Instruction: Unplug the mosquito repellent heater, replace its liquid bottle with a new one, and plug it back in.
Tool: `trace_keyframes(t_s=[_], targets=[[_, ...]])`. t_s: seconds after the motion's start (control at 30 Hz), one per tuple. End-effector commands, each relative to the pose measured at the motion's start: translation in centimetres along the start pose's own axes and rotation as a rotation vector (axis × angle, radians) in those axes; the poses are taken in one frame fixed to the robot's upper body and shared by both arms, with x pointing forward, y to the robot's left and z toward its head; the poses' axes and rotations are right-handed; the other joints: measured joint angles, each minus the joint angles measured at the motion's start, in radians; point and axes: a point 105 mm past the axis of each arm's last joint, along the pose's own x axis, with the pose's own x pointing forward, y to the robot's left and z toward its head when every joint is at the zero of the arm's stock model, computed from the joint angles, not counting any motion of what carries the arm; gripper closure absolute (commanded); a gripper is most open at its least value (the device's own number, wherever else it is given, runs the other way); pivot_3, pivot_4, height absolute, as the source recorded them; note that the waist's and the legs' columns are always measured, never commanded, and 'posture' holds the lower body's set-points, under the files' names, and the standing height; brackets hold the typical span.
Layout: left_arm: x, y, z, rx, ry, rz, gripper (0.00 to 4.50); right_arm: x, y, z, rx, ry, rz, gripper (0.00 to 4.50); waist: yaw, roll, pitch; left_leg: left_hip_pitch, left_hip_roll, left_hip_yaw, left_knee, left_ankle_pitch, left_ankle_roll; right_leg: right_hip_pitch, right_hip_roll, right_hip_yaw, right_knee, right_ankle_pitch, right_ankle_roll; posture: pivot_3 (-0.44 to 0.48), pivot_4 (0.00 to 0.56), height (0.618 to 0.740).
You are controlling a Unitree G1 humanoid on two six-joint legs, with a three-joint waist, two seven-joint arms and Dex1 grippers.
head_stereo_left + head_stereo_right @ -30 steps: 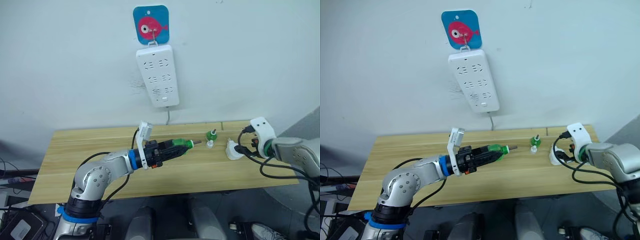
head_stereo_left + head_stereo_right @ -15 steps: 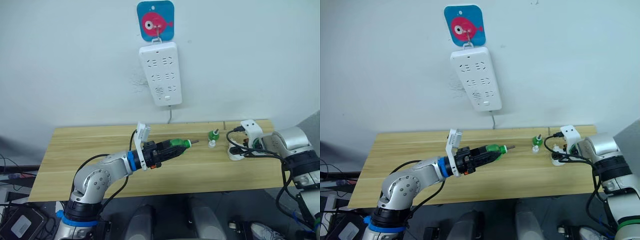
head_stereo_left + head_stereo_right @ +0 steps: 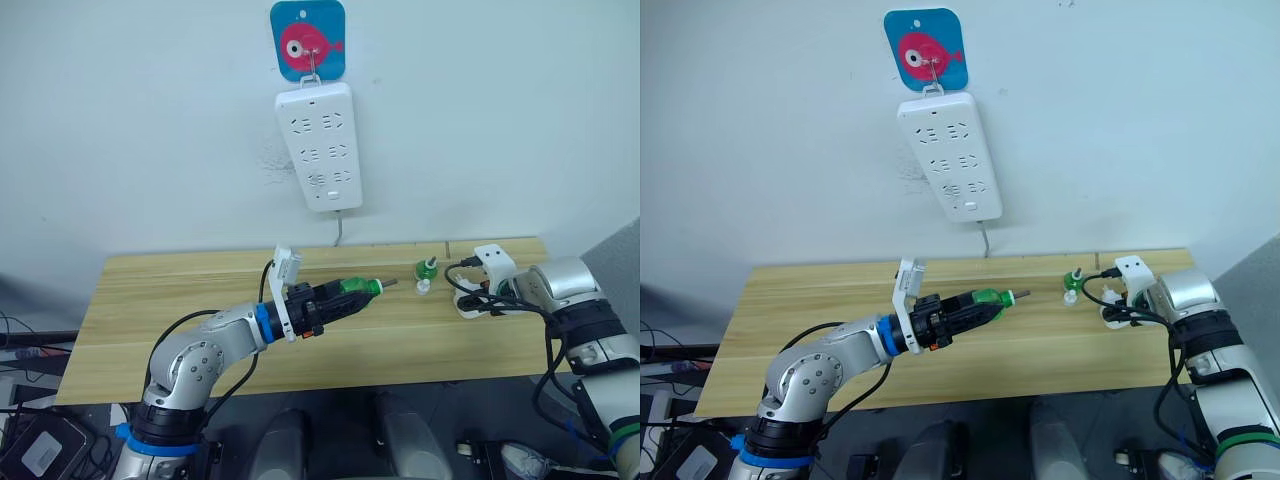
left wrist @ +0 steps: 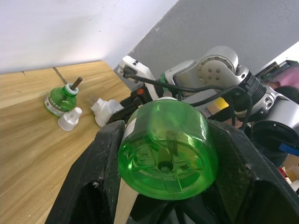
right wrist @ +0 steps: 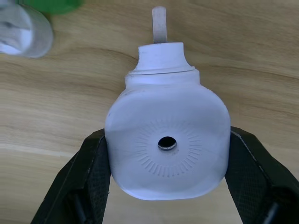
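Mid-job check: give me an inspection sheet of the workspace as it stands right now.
Surface: wooden table, light planks.
Job's things: mosquito repellent heater lying on the table, unplugged; green bottle held above the table; second green bottle standing near the heater.
Clutter: small white cap beside the standing bottle.
Grippers: left gripper shut on the green bottle; right gripper shut on the heater.
Cables: black cables looping at the right wrist.
Surroundings: power strip hanging from a fish hook on the white wall.
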Motion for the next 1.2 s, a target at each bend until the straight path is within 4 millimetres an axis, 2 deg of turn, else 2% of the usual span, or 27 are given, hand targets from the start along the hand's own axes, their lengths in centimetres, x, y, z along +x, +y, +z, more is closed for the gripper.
trace_keyframes(t_s=[0.03,0.1,0.27,0.33,0.47,0.57,0.6,0.7,0.87,1.03,1.2], targets=[[0.3,-1.1,0.6,0.046,-0.020,-0.049,2.14,-1.0,0.2,0.7,0.003,-0.044,0.027,1.55,0.000,0.000,0.000,0.000,0.000,0.000,0.000,0.000,0.000,0.000,0.000,0.000,0.000,0.000,0.000,-0.078,0.262,0.740],[0.2,-1.0,0.6,0.048,-0.019,-0.049,2.14,-1.5,0.1,0.8,0.002,-0.058,0.033,1.55,0.000,0.000,0.000,0.000,0.000,0.000,0.000,0.000,0.000,0.000,0.000,-0.001,0.000,0.000,0.000,-0.081,0.254,0.740],[-0.2,-0.8,1.3,0.049,-0.018,-0.067,2.14,-6.4,-0.7,1.9,-0.063,-0.208,0.081,1.55,0.004,0.001,0.000,-0.002,-0.001,-0.003,0.000,0.000,0.000,-0.001,-0.001,-0.008,0.000,0.000,0.000,-0.095,0.225,0.740],[-0.7,-1.0,2.0,0.017,-0.011,-0.115,2.14,-10.9,1.2,2.1,-0.092,-0.321,0.264,1.55,0.009,0.002,-0.001,-0.003,-0.001,-0.005,0.000,0.000,0.000,-0.001,-0.001,-0.011,-0.001,0.000,0.000,-0.113,0.209,0.740],[-1.7,-1.5,3.5,-0.055,0.014,-0.199,2.14,-16.4,4.6,1.4,-0.159,-0.476,0.517,1.55,0.008,0.002,-0.002,-0.006,0.000,-0.010,0.000,0.000,0.000,-0.001,0.000,-0.017,-0.002,0.000,0.001,-0.142,0.193,0.740],[-2.4,-2.0,5.2,-0.102,0.045,-0.278,2.14,-20.7,7.5,2.2,-0.161,-0.770,0.784,1.55,0.000,0.001,-0.004,-0.006,0.001,-0.011,0.001,0.000,-0.001,0.000,0.000,-0.018,-0.001,0.000,0.001,-0.162,0.183,0.740],[-2.5,-2.1,5.5,-0.109,0.051,-0.288,2.14,-21.3,7.9,2.3,-0.160,-0.821,0.810,1.55,-0.002,0.002,-0.004,-0.006,0.001,-0.011,0.001,0.000,-0.001,0.000,0.001,-0.018,-0.001,0.000,0.001,-0.165,0.181,0.740],[-2.4,-2.4,6.9,-0.110,0.059,-0.326,2.14,-21.6,9.6,1.2,-0.186,-0.764,0.912,1.55,-0.003,0.003,-0.005,-0.005,-0.002,-0.009,0.001,0.000,-0.001,0.000,0.001,-0.016,0.000,0.000,0.001,-0.173,0.175,0.740],[-2.1,-3.1,8.8,-0.095,0.062,-0.379,2.14,-22.1,11.9,1.1,-0.232,-0.774,1.008,1.55,-0.003,0.003,-0.005,-0.005,-0.003,-0.009,0.002,0.000,-0.001,0.000,-0.001,-0.016,0.000,0.000,0.001,-0.175,0.165,0.740],[-2.1,-3.9,8.7,-0.085,0.106,-0.410,2.14,-21.7,13.0,1.7,-0.233,-0.778,0.990,1.55,-0.006,0.004,-0.007,-0.006,-0.001,-0.008,0.001,0.001,-0.002,-0.002,-0.002,-0.015,0.001,0.000,0.001,-0.165,0.161,0.740],[-2.1,-4.1,8.3,-0.077,0.127,-0.416,2.14,-21.8,13.8,2.4,-0.219,-0.789,1.002,1.55,-0.005,0.003,-0.008,-0.016,-0.001,-0.007,0.003,0.004,-0.006,-0.015,-0.003,-0.014,0.006,0.000,0.000,-0.161,0.161,0.740]])
